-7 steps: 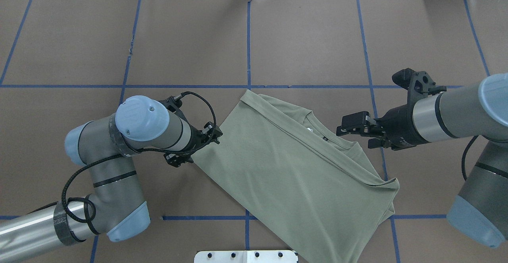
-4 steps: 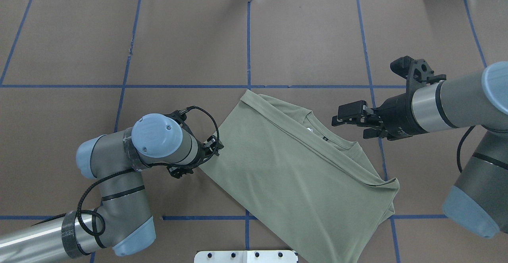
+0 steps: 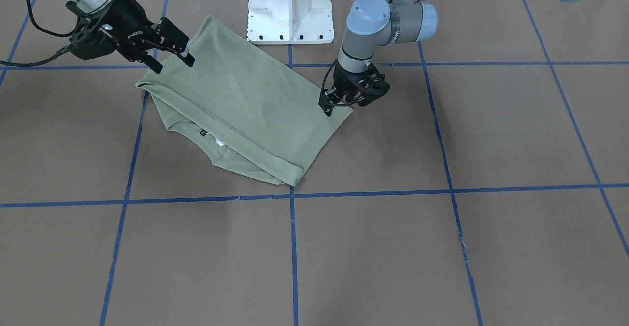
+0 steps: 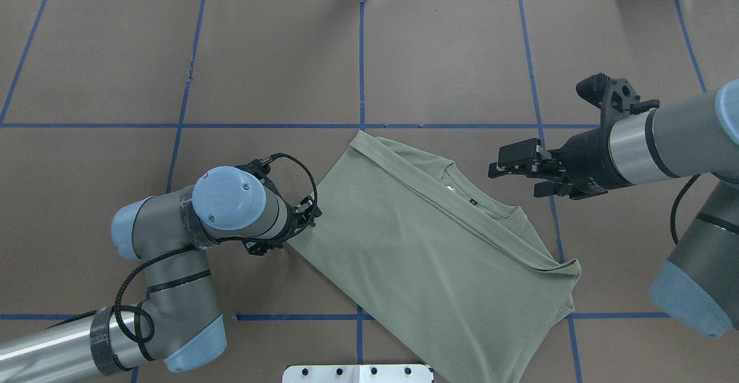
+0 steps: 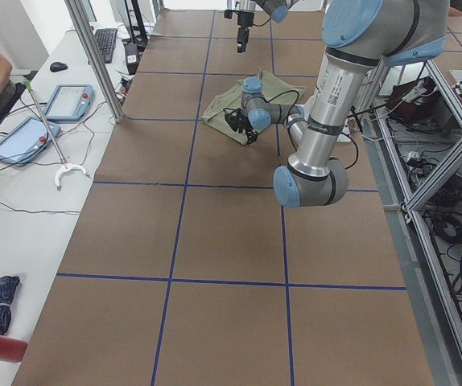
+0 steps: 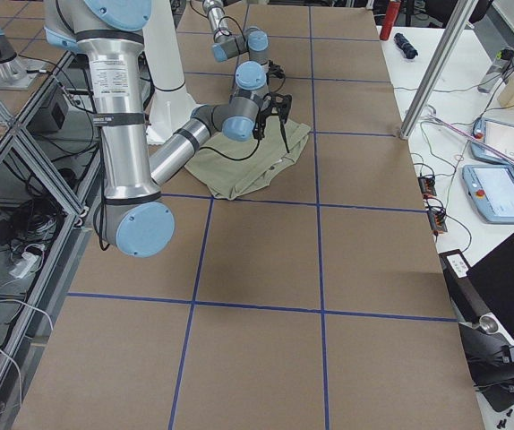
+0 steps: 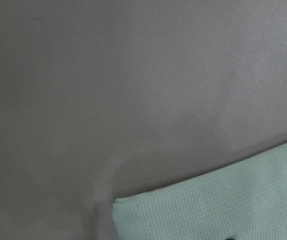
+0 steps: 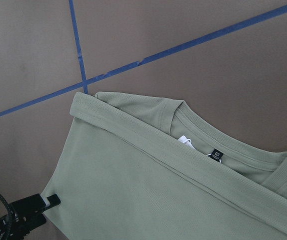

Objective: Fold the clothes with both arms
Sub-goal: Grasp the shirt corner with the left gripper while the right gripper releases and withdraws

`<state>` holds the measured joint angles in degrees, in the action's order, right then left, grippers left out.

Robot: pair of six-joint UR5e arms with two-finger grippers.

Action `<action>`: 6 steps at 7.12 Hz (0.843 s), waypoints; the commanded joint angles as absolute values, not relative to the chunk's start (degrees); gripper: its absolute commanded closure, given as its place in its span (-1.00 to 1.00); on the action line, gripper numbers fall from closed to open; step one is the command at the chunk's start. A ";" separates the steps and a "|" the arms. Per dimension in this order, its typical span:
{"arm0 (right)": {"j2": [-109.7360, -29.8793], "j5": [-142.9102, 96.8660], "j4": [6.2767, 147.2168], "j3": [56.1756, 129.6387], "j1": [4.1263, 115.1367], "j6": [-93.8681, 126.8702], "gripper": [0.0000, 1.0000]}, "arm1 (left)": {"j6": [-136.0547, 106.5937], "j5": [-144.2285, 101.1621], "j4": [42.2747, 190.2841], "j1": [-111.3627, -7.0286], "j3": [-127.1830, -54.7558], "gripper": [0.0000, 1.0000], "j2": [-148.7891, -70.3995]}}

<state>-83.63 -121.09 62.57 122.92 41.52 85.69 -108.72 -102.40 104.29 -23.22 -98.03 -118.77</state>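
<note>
Shows the sage-green shirt (image 4: 427, 244) folded flat on the bench (image 4: 277, 54), collar toward 1 o'clock. Finds the left end effector (image 3: 339, 105) at its 9 o'clock corner, open, not gripping, whether closing impossible to tell. Finds the right end effector (image 4: 517, 178) released, empty, at the shirt's 2 o'clock.
</note>
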 commanded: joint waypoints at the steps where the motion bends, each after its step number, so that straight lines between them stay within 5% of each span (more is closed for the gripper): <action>1: -83.67 -121.11 62.58 122.87 41.83 85.78 -1.00 | -108.37 -101.43 104.24 -23.29 -97.91 -0.48 -118.74; 4: -83.67 -121.03 62.58 122.78 42.54 85.69 -1.00 | -108.28 -101.07 104.41 -23.38 -98.09 -0.07 -118.74; 6: -83.67 -121.03 62.58 122.70 42.45 85.69 -1.00 | -108.37 -100.99 104.33 -23.38 -98.52 0.99 -118.65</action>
<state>-83.66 -121.04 62.58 122.77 42.48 85.69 -108.30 -101.03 104.39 -23.37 -98.26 -118.71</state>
